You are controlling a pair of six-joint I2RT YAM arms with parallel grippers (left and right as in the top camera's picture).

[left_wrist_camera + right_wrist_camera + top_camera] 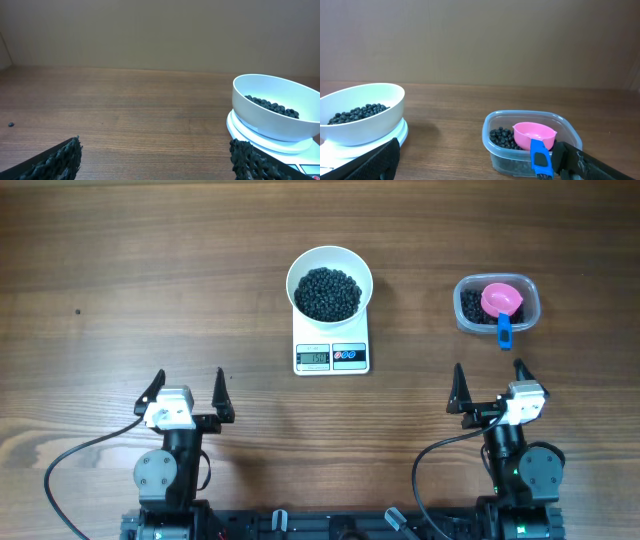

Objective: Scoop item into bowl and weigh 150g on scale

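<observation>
beans (328,293), small, hard and likely quick to roll, lie in the white bowl (352,260) on the scale (304,340), with more in the clear container (466,320) at far right; move them only with the pink scoop (500,300), held by its stiff blue handle (504,333). left gripper (190,375) and right gripper (490,368) stand released and empty, near. only overhead shows the scale's display (315,358); the wrist views show the bowl's depth side-on

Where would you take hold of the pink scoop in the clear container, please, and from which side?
Probably the blue handle, which juts over the container rim toward the right hand. Come from the robot's side and above, closing across its narrow width; the pink cup lies among beans.
</observation>
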